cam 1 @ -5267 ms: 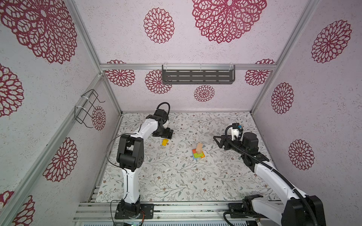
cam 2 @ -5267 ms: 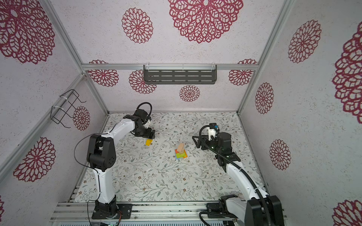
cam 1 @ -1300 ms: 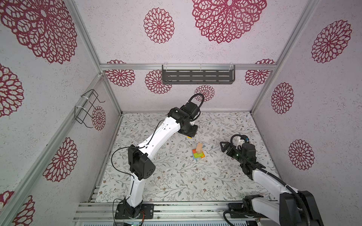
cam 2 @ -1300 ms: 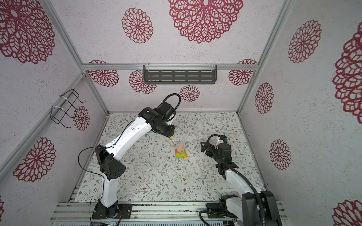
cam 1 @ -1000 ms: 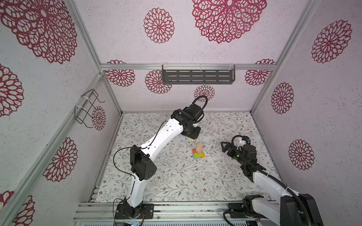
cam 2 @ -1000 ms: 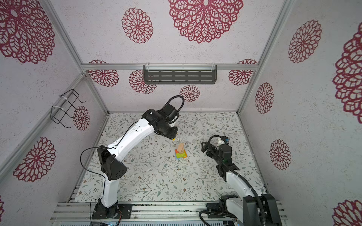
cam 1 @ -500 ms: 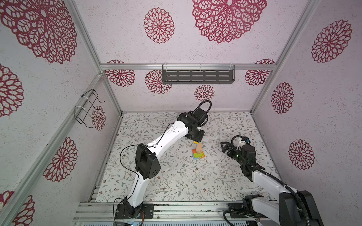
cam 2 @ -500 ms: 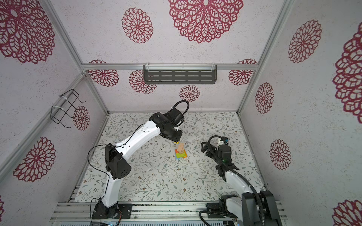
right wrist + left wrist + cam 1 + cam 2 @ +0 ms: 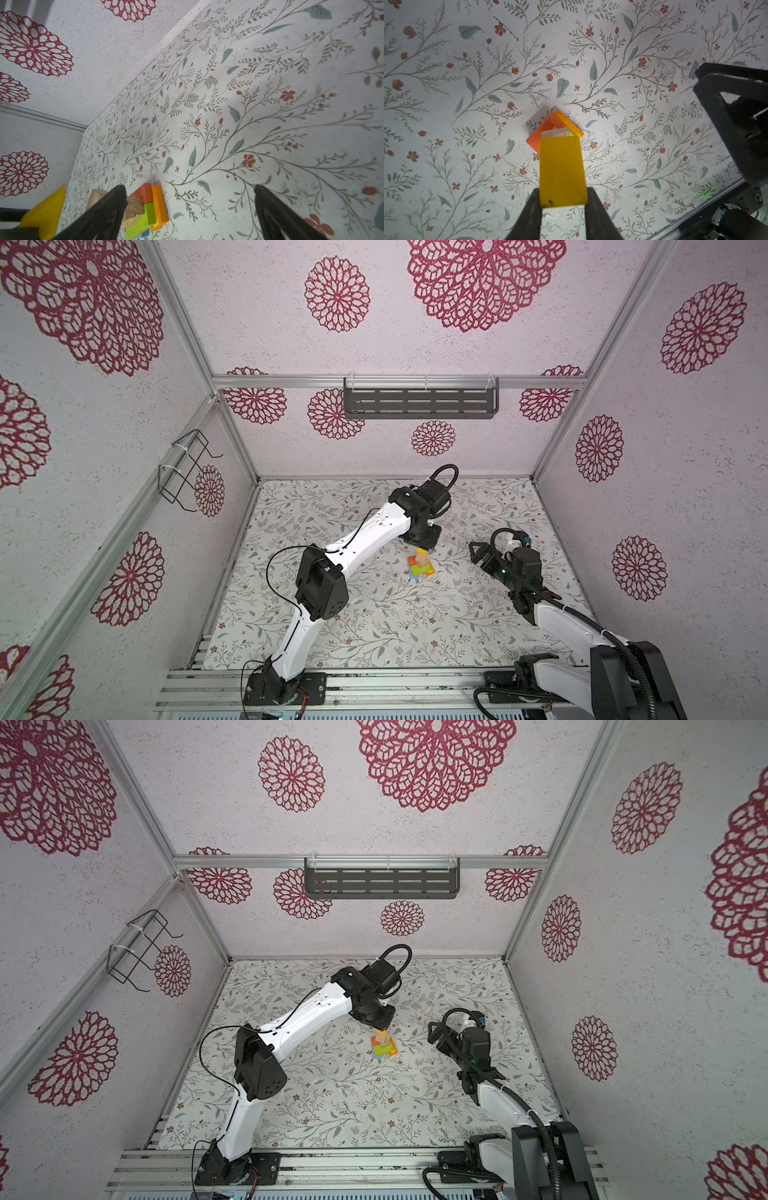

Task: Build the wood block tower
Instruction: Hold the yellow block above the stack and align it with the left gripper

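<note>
Firmly, the left hand (image 9: pixel 563 190) pinches a smooth yellow block (image 9: pixel 561 164) between its dark tapered fingers, which clamp the block's two side faces. Directly beneath it, the wood block tower (image 9: pixel 420 567) stands mid-counter (image 9: pixel 374 622). It is made of flat painted pieces fanned at differing angles: a blue slab (image 9: pixel 143 234), an orange slab (image 9: pixel 159 204) with a ribbed edge, a red slab (image 9: pixel 144 193) and a lime-green slab (image 9: pixel 143 220). A plain tan block (image 9: pixel 134 207) with visible grain sits on top. The right wrist view shows a narrow gap between yellow and tan. The right hand (image 9: pixel 190 188) gapes wide and empty, near the tower's right side. The counter has a matte floral print.
</note>
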You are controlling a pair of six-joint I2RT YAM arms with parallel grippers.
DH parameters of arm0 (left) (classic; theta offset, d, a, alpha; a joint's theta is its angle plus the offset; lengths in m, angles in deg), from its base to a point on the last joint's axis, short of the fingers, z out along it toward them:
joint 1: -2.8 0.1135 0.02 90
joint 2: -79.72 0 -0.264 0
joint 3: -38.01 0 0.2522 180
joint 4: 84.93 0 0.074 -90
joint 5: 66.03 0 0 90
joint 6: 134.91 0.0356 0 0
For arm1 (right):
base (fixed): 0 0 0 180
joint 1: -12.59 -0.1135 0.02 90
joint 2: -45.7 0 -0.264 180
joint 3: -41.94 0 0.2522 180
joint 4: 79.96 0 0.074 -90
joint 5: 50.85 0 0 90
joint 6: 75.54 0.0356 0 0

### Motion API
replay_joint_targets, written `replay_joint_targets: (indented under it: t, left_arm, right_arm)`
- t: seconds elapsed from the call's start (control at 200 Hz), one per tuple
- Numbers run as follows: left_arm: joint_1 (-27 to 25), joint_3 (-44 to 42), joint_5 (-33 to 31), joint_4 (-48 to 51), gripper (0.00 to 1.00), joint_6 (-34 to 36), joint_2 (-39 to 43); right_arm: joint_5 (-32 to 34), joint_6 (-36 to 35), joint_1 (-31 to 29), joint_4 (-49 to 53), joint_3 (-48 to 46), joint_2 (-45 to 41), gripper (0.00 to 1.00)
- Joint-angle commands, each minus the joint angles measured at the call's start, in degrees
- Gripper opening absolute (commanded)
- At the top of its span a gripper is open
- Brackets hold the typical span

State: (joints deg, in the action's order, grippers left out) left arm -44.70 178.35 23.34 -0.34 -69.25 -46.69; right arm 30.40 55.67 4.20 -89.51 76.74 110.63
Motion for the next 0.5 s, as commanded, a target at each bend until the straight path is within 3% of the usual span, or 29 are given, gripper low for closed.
replay_joint_targets:
  t: [0.0,0.49]
  left_arm:
    - [-0.48,1.08,-0.84,0.19,0.27,-1.16,-0.15]
    - [-0.96,-0.02,-2.01,0.45,0.27,-1.24,-0.56]
  right_arm:
    - [1.37,0.8,0.25,-2.68,-0.2,-0.06,0.99]
    - [0.95,0.63,0.21,-3.1,-0.3,0.44,0.99]
